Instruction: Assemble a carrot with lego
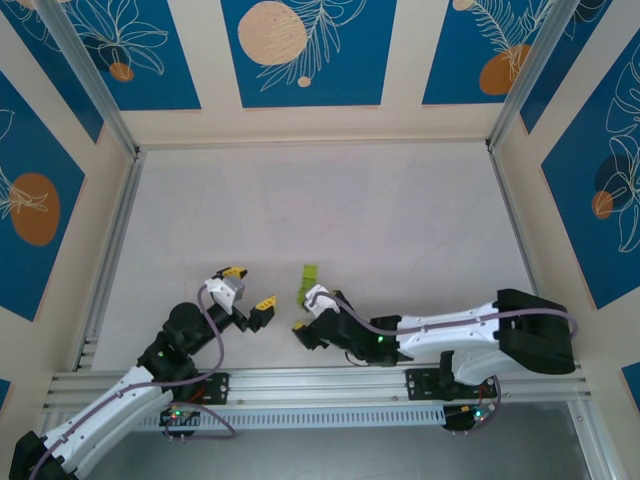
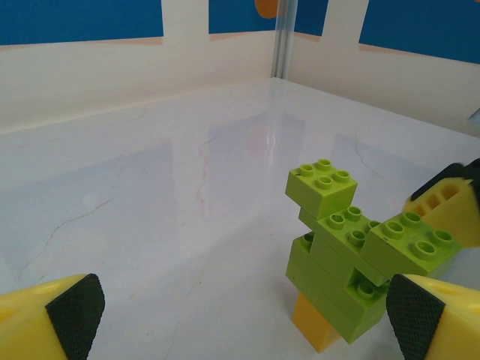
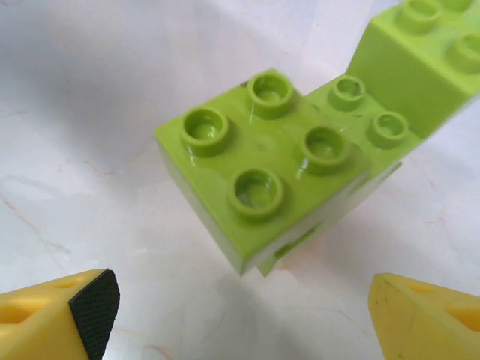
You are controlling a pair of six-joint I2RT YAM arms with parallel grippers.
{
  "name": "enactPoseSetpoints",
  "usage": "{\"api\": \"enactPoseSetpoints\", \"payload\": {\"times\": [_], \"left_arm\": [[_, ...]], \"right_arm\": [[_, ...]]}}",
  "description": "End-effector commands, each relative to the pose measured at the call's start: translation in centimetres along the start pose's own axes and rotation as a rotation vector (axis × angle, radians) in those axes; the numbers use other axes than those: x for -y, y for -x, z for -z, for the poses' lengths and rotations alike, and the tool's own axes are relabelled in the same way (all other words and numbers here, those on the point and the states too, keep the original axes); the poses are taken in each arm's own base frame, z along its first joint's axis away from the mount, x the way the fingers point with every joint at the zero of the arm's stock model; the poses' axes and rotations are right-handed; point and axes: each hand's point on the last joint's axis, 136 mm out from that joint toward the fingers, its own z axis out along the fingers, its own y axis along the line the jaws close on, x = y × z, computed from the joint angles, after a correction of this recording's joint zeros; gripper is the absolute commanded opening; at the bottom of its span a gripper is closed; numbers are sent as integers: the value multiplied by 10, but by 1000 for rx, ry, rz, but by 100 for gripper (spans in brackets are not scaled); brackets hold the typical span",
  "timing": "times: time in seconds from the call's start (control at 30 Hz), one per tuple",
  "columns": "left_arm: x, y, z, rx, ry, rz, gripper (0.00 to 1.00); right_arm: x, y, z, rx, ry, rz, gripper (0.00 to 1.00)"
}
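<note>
The carrot (image 2: 341,262) stands upright on the white table, a stepped cluster of lime-green lego bricks on one orange brick (image 2: 316,330). From above it is a small green shape (image 1: 308,280) between the two arms. My left gripper (image 2: 240,319) is open, its fingers wide apart, with the carrot just inside its right finger (image 2: 427,322). It sits to the left of the carrot (image 1: 249,288). My right gripper (image 3: 240,311) is open and looks down on the top green brick (image 3: 262,165), which lies just ahead of its fingertips. Seen from above, it hovers right beside the carrot (image 1: 307,311).
One yellow finger of the right gripper (image 2: 444,206) shows behind the carrot's upper bricks. The white table (image 1: 330,210) stretches far beyond the arms to walls with blue panels. A metal rail (image 1: 300,382) runs along the near edge by the arm bases.
</note>
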Motion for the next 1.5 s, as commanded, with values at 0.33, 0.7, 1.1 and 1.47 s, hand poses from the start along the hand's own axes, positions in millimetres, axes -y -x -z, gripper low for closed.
{"api": "enactPoseSetpoints", "payload": {"times": [0.33, 0.7, 1.1, 1.47], "left_arm": [[-2, 2, 0, 20, 3, 7, 99], [-5, -1, -3, -2, 17, 11, 99], [-4, -1, -3, -4, 15, 10, 99], [-4, -1, -3, -3, 14, 9, 99]], "right_arm": [[61, 10, 46, -9, -61, -36, 88], [104, 13, 14, -68, 9, -88, 90], [81, -12, -26, -140, 97, -34, 91], [59, -8, -37, -164, 170, -17, 91]]}}
